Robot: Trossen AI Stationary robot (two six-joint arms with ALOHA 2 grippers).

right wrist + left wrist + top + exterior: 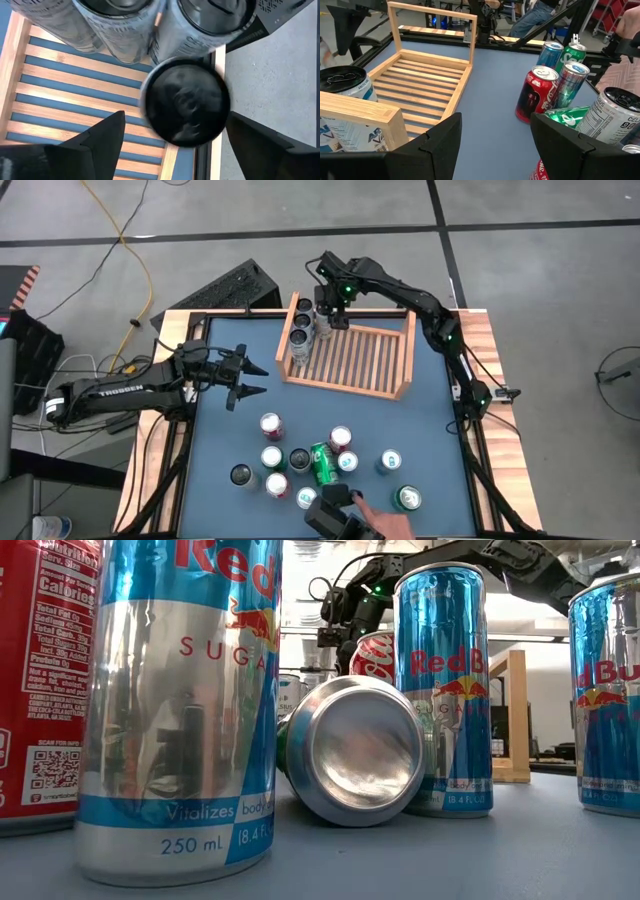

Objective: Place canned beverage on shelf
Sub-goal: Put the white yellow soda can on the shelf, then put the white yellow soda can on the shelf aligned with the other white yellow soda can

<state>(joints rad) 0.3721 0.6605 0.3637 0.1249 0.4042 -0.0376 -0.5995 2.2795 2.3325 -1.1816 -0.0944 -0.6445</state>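
Observation:
The wooden shelf [350, 360] lies at the table's far middle, with several cans [300, 335] standing at its left end. My right gripper [330, 305] hangs over the shelf's far left corner, pointing steeply down. Its fingers [102, 135] stand open on either side of a blurred dark-topped can [185, 102] next to two standing cans [120, 20]. A gap shows between the can and one finger. Whether this can rests on the slats is hidden. My left gripper [245, 377] waits open at the table's left, level and holding nothing [495, 135].
Several loose cans [300, 460] stand on the near half of the blue table, and a green one [323, 463] lies on its side. A person's hand [372, 515] reaches in at the near edge. The shelf's right part [420, 75] has bare slats.

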